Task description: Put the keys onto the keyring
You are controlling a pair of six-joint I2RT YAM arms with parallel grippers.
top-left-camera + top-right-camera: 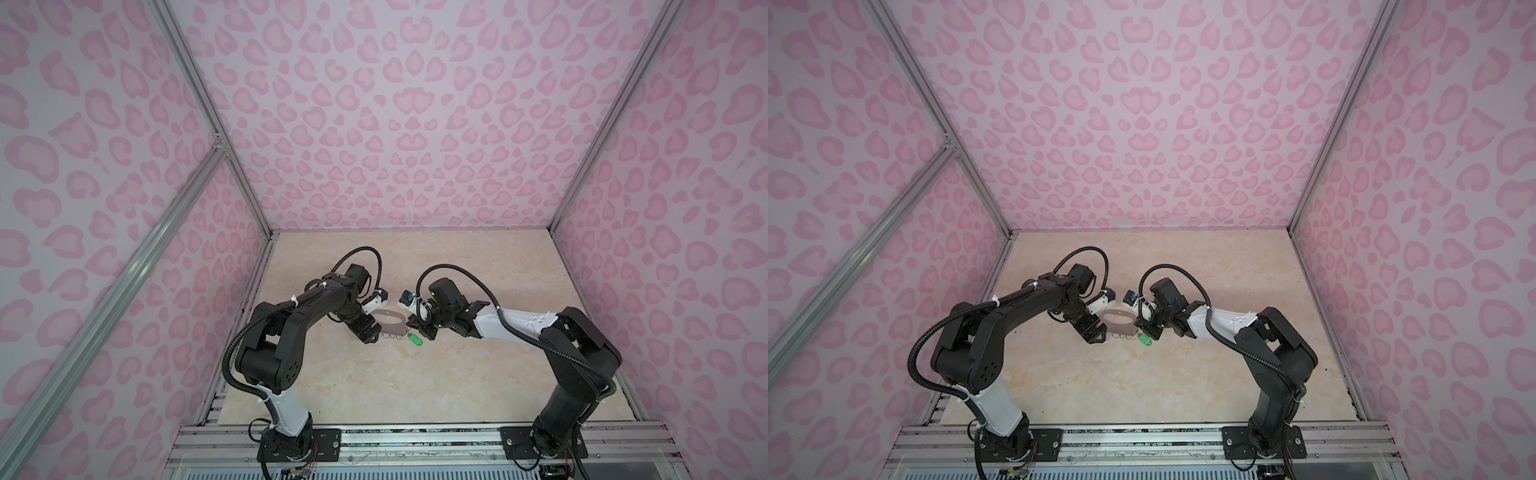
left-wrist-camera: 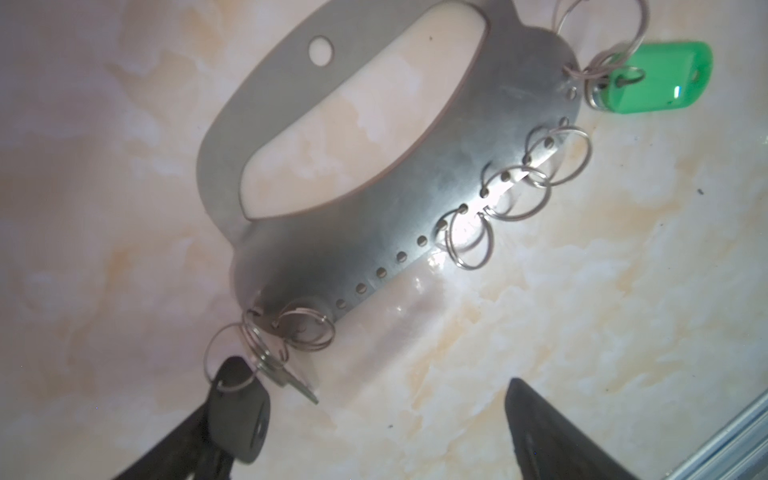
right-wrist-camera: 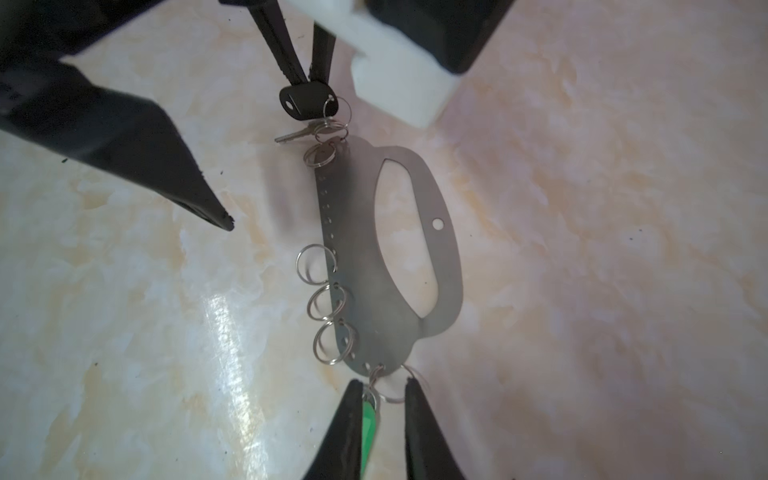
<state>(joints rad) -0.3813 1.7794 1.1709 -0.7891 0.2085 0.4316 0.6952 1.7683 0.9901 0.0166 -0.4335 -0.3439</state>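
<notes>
In both top views the keyring (image 1: 392,328) is lying flat on the counter (image 1: 374,386), just below frame centre, between the two hands. The left hand (image 2: 365,390) is standing wide apart at the keyring's left end, one finger at the black tag (image 2: 237,415). The right hand (image 3: 383,384) is hovering above the right end, short of the green tag (image 3: 369,419), fingers narrowly apart.
</notes>
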